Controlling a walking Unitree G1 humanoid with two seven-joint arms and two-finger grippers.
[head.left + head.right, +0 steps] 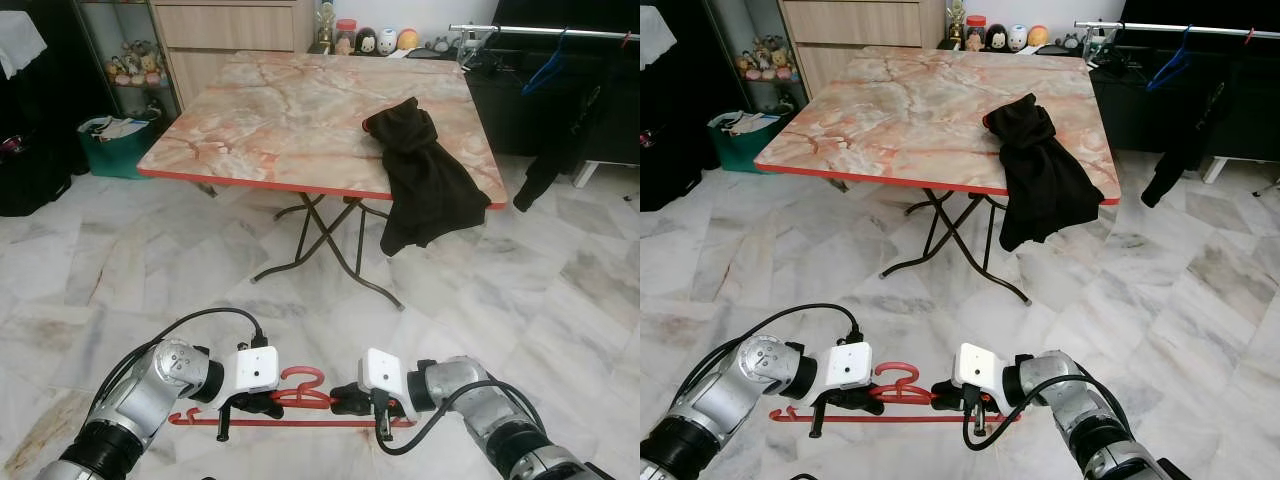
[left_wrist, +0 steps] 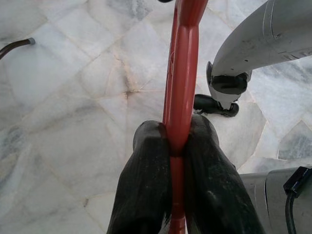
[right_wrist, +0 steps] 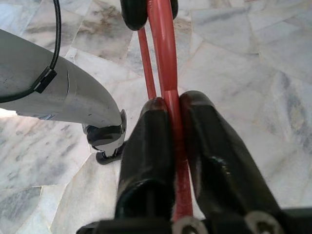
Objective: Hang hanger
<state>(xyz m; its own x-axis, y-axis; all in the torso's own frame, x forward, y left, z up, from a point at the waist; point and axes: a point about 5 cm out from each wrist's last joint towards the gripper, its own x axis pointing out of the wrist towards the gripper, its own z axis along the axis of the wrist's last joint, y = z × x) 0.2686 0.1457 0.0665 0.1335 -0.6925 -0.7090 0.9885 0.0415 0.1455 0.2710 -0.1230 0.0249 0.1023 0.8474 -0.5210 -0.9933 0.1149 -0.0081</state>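
Observation:
A red plastic hanger (image 1: pixel 300 398) is held level low in front of me, above the marble floor, with its hook (image 1: pixel 303 377) pointing away from me. My left gripper (image 1: pixel 274 404) is shut on the hanger's left shoulder, and the left wrist view shows the red bar (image 2: pixel 179 112) pinched between the black fingers (image 2: pixel 146 180). My right gripper (image 1: pixel 343 399) is shut on the right shoulder; the bar (image 3: pixel 168 92) sits clamped between its fingers (image 3: pixel 153 146). A metal clothes rail (image 1: pixel 545 32) stands far off at the back right, with a blue hanger (image 1: pixel 545 66) on it.
A folding table (image 1: pixel 260 130) with a marble-pattern top and red edge stands ahead, a dark garment (image 1: pixel 420 180) draped over its right front corner. Dark clothes (image 1: pixel 550 150) hang under the rail. A green bin (image 1: pixel 112 145) and shelves stand at the back left.

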